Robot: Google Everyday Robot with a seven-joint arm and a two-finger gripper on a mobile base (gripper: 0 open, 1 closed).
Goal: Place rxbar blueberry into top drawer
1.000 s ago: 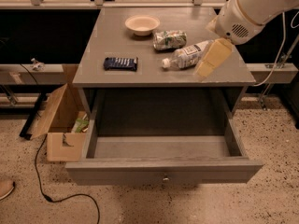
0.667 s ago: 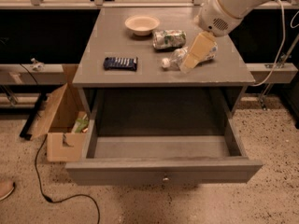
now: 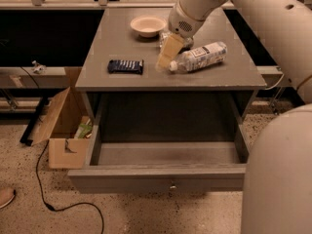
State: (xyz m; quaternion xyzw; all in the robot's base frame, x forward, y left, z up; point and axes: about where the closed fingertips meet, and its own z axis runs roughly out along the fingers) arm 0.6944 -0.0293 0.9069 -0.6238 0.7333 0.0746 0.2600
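Matt grey wooden table [image 3: 146, 48], matching top drawer [image 3: 122, 179] below the table with shiny metal knob [image 3: 172, 185], glossy rxbar blueberry [image 3: 126, 66] wrapper on the table, clear plastic bottle [image 3: 200, 57], smooth matt gripper [image 3: 163, 62] above the table's middle.

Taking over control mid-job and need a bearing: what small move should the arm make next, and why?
Probably slide the gripper toward the view's left, over the rxbar blueberry. The gripper hovers above the tabletop next to the clear bottle, while the bar lies flat, apart from it. The top drawer already stands open, so grasping comes first.
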